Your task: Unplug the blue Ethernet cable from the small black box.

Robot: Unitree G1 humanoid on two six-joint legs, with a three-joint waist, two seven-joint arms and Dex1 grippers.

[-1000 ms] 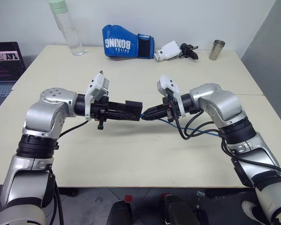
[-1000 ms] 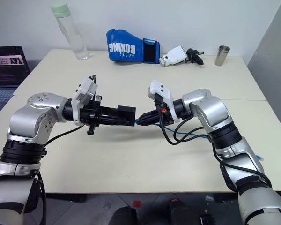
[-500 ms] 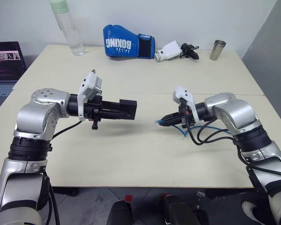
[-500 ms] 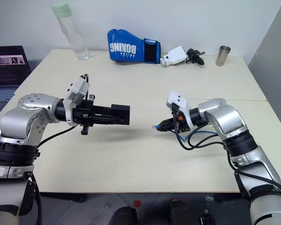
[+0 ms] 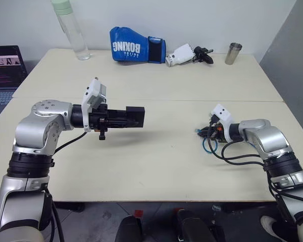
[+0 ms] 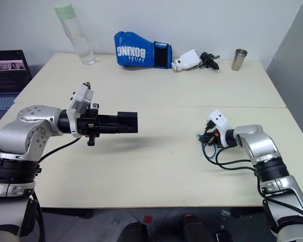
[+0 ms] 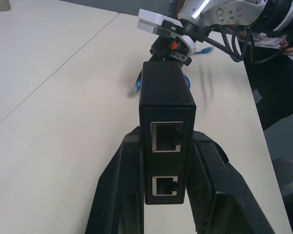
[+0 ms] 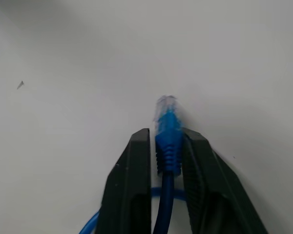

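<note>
Two cream tables (image 5: 156, 166) butted together. Far edge: clear bottle (image 5: 70, 29) upright, blue boxing glove (image 5: 136, 45), white-and-black gripper part (image 5: 188, 54), metal cup (image 5: 234, 53). Blue Ethernet cable (image 5: 208, 146) loop lies near right.

Left claw (image 7: 166, 195): clamped, arm raised, pointing rightward | Right claw (image 8: 166, 161): fingers close together, low, arm outstretched

You can read white "BOXING" printed upside down on the blue boxing glove (image 5: 136, 45) at the table's far edge; smaller text beneath is illegible.
</note>
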